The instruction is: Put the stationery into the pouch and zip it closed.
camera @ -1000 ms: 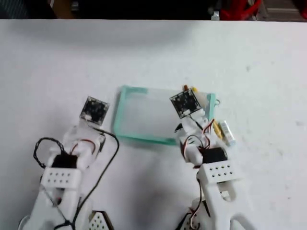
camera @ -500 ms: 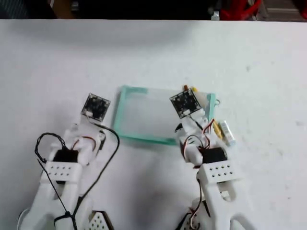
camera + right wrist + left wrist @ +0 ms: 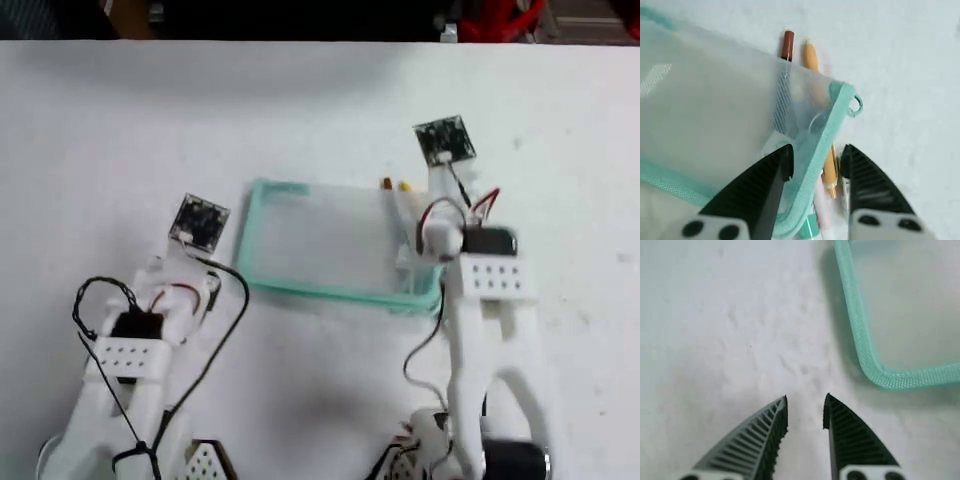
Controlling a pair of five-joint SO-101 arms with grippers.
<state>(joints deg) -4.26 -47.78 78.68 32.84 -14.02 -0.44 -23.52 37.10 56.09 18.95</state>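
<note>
The translucent pouch [image 3: 320, 240] with a teal zip rim lies flat mid-table. Two pen tips, brown [image 3: 386, 183] and yellow [image 3: 404, 185], stick out past its far right corner. In the right wrist view my right gripper [image 3: 815, 156] is open and straddles the pouch's teal rim [image 3: 832, 117] at its right end. The brown pen [image 3: 787, 45], the yellow pen [image 3: 810, 55] and the zip ring [image 3: 856, 105] lie just ahead of it. My left gripper [image 3: 805, 398] is slightly open over bare table, beside the pouch's near left corner [image 3: 875, 375], holding nothing.
The right arm [image 3: 485, 300] stretches over the pouch's right end and hides what lies beside it. The left arm [image 3: 140, 330] stands to the left of the pouch. White table [image 3: 150, 120] spreads to the far side and both sides.
The right arm has swung forward and rightward, its wrist now past the pouch's far right corner. The pouch's near right corner has shifted slightly. The left arm has barely moved.
</note>
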